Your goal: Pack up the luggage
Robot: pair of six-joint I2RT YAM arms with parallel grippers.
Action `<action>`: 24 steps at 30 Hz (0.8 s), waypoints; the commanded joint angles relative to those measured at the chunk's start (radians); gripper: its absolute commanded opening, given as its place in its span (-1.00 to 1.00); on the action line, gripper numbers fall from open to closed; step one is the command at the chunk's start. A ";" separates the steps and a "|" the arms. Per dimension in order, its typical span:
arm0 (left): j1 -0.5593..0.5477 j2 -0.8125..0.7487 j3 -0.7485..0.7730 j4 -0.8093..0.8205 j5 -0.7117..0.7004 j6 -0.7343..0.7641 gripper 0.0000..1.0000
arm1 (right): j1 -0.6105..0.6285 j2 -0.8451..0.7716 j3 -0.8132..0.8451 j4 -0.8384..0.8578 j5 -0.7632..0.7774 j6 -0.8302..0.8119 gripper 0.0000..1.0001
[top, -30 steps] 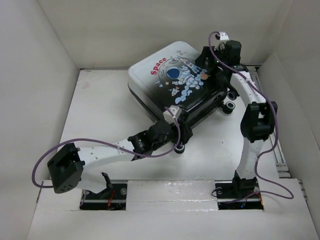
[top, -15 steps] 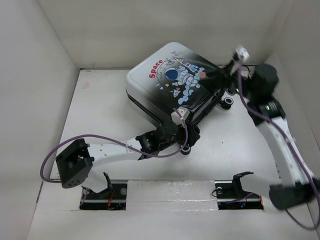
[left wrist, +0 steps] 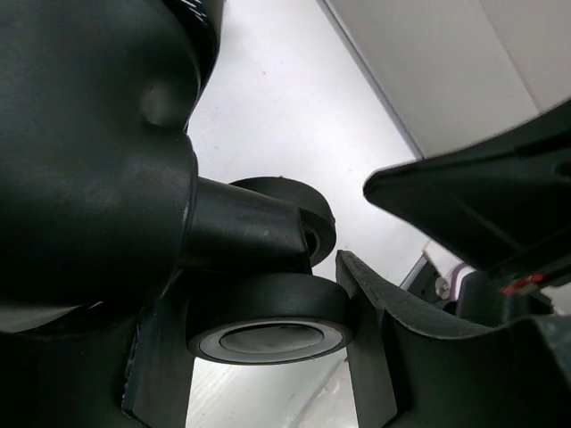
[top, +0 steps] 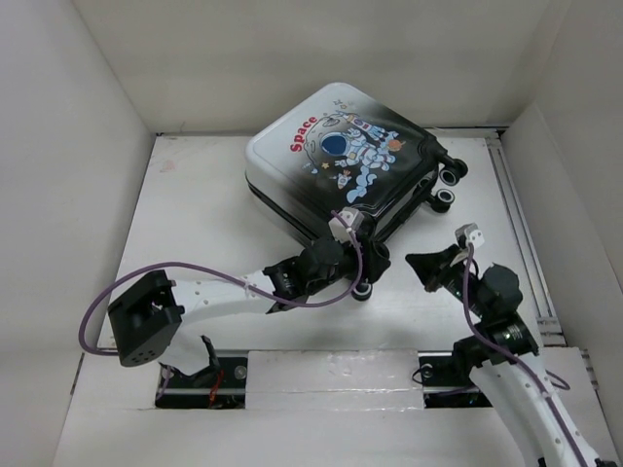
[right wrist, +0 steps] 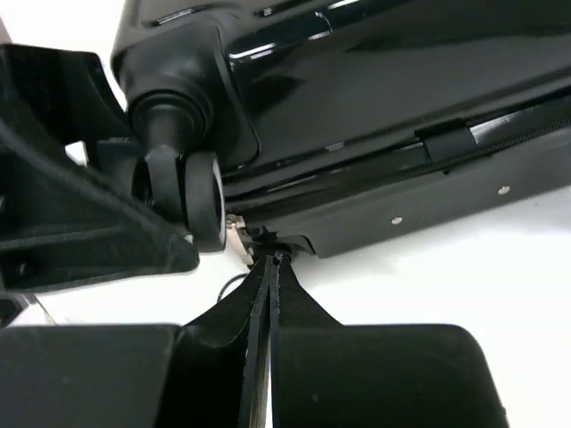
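Note:
The luggage point(top: 331, 156) lies shut and flat on the white table, astronaut and red "Space" print facing up. My left gripper point(top: 363, 275) is at its near corner, jaws closed round a black caster wheel point(left wrist: 268, 321), with one finger point(left wrist: 379, 348) pressed against the wheel's side. My right gripper point(top: 414, 263) hovers just right of that corner, shut. In the right wrist view its tips point(right wrist: 272, 260) meet in free air, short of the glossy shell's point(right wrist: 375, 80) zip seam, a small metal zipper pull point(right wrist: 235, 234) and the caster wheel point(right wrist: 203, 201) in my left gripper. Nothing shows between them.
Two more caster wheels point(top: 448, 187) stick out at the luggage's far right corner. White walls close in the table on three sides. A rail point(top: 521, 243) runs along the right edge. A purple cable point(top: 146, 277) loops over the left arm.
My right arm has swung from the luggage's far right corner back to the front, near the near corner, and its jaws have shut. The left gripper has stayed on the wheel.

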 commanded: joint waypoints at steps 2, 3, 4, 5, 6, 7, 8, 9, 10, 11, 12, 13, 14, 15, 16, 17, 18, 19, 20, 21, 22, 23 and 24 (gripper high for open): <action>-0.011 -0.091 0.020 0.373 0.091 -0.076 -1.00 | 0.032 -0.105 -0.095 0.187 0.020 0.101 -0.92; -0.011 -0.091 0.020 0.392 0.102 -0.088 -1.00 | 0.043 -0.105 -0.129 0.244 -0.002 0.139 -0.86; -0.011 -0.082 0.020 0.429 0.114 -0.100 -1.00 | 0.043 -0.090 -0.159 0.301 -0.026 0.149 -0.83; -0.011 -0.068 0.020 0.446 0.123 -0.120 -1.00 | 0.066 -0.076 -0.205 0.390 -0.064 0.149 -0.78; -0.011 -0.068 0.031 0.462 0.132 -0.129 -1.00 | 0.075 -0.061 -0.220 0.425 -0.065 0.161 -0.73; -0.011 -0.051 0.046 0.474 0.142 -0.143 -1.00 | 0.086 -0.030 -0.232 0.455 -0.078 0.161 -0.56; -0.011 -0.031 0.056 0.500 0.142 -0.154 -1.00 | 0.107 -0.013 -0.246 0.513 -0.079 0.152 -0.46; -0.011 -0.022 0.065 0.512 0.151 -0.154 -1.00 | 0.116 0.004 -0.257 0.522 -0.079 0.152 -0.39; -0.011 -0.011 0.088 0.512 0.151 -0.174 -1.00 | 0.116 0.040 -0.257 0.522 -0.079 0.140 -0.31; -0.011 0.010 0.098 0.521 0.166 -0.174 -1.00 | 0.133 0.057 -0.257 0.522 -0.079 0.131 -0.29; -0.011 0.010 0.109 0.532 0.166 -0.185 -1.00 | 0.153 0.073 -0.257 0.551 -0.079 0.131 -0.26; -0.011 0.023 0.109 0.532 0.175 -0.185 -1.00 | 0.164 0.084 -0.275 0.576 -0.068 0.131 -0.15; -0.011 0.023 0.120 0.546 0.175 -0.197 -1.00 | 0.176 0.096 -0.288 0.606 -0.068 0.131 -0.07; -0.011 0.023 0.120 0.557 0.186 -0.197 -1.00 | 0.198 0.110 -0.297 0.642 -0.036 0.131 0.02; -0.011 0.023 0.120 0.566 0.186 -0.197 -1.00 | 0.207 0.110 -0.308 0.642 -0.011 0.131 0.10; -0.011 0.023 0.120 0.566 0.186 -0.197 -1.00 | 0.219 0.123 -0.308 0.651 0.024 0.109 0.24; -0.011 0.023 0.129 0.566 0.186 -0.197 -1.00 | 0.219 0.139 -0.308 0.651 0.024 0.109 0.28; -0.011 0.023 0.129 0.566 0.186 -0.197 -1.00 | 0.219 0.149 -0.308 0.651 0.045 0.099 0.28; -0.011 0.023 0.140 0.566 0.195 -0.197 -1.00 | 0.231 0.177 -0.308 0.669 0.070 0.098 0.31; -0.011 0.023 0.140 0.566 0.195 -0.197 -1.00 | 0.231 0.192 -0.308 0.670 0.070 0.098 0.31; -0.011 0.032 0.140 0.566 0.205 -0.197 -1.00 | 0.241 0.211 -0.308 0.698 0.082 0.098 0.33; -0.011 0.032 0.140 0.566 0.205 -0.197 -1.00 | 0.241 0.229 -0.308 0.714 0.108 0.109 0.33; -0.011 0.032 0.140 0.566 0.205 -0.197 -1.00 | 0.241 0.269 -0.317 0.732 0.118 0.118 0.28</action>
